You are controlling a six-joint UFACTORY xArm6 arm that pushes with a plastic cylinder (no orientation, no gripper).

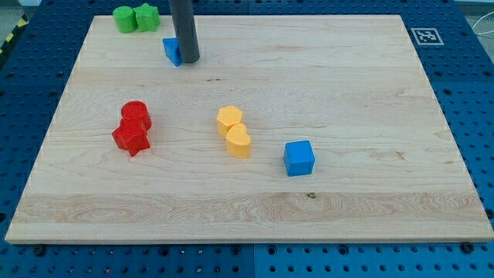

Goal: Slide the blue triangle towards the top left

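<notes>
The blue triangle (170, 51) lies near the view's top left of the wooden board (347, 77), partly hidden behind my rod. My tip (189, 59) rests on the board right against the triangle's right side. Two green blocks, a round one (124, 18) and a star-like one (147, 16), sit just above and left of the triangle at the board's top edge.
A red cylinder (136, 115) and a red star (131, 139) touch each other at the left middle. Two yellow blocks, one (229, 119) above a heart (238, 141), sit at the centre. A blue cube (299, 157) lies right of them. A marker tag (425, 35) is at the top right corner.
</notes>
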